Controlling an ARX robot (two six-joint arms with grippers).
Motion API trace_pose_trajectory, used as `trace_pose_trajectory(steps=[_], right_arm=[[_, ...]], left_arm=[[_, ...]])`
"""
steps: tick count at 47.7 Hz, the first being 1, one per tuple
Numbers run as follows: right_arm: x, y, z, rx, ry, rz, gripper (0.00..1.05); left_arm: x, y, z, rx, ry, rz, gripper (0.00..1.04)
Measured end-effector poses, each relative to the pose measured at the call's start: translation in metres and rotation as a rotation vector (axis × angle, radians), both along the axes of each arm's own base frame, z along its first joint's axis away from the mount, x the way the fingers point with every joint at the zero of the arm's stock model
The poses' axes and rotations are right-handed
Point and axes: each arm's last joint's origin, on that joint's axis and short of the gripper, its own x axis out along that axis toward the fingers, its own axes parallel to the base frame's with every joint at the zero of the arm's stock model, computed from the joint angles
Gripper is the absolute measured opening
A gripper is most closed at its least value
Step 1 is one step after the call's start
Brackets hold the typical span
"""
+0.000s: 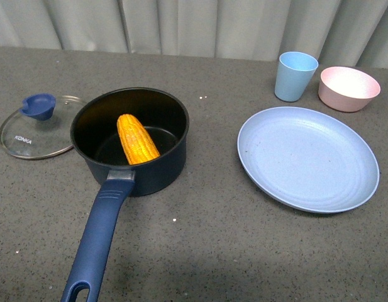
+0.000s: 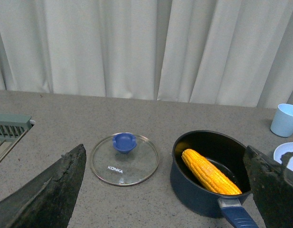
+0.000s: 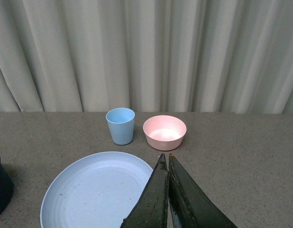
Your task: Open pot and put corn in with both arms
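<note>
Nearest the front cam is the pot's long blue handle (image 1: 96,242), running from the pot toward the cam w/ its hanging hole at the near end. Pot (image 1: 157,168) sits uncovered on the grey speckled table (image 1: 206,251), left of centre. Corn (image 1: 136,139) lies inside it, tilted, one end leaning up on the near wall by the handle joint, other end down on the black floor. Glass lid (image 1: 27,139) lies flat on the table just left of the pot, its rim partly hidden behind the pot wall, blue knob (image 1: 39,106) up, KONKA print visible.

Right of the pot, well apart: big light blue plate (image 1: 308,157), nothing on it. Behind the plate near the curtain (image 1: 181,25), a light blue cup (image 1: 295,76) upright and a pink bowl (image 1: 348,89) just beside it, not touching. Few white crumbs on the table.

No arm shows in the front view. Left wrist view: left gripper (image 2: 167,190) w/ fingers spread wide, nothing between them, lid and pot seen through the gap; a grey-green slatted thing (image 2: 8,126) at the table edge. Right wrist view: right gripper (image 3: 168,190) fingers pressed together, holding nothing, above the plate's rim w/ cup and bowl beyond
</note>
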Motion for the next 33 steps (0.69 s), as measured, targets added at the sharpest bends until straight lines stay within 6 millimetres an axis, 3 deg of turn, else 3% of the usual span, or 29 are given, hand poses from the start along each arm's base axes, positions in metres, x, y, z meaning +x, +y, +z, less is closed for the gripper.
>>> trace_pose_trajectory(steps=[33], right_arm=[[-0.020, 0.000, 0.004, 0.000, -0.015, 0.000, 0.01]], left_arm=[[0.000, 0.000, 0.000, 0.000, 0.000, 0.000, 0.98]])
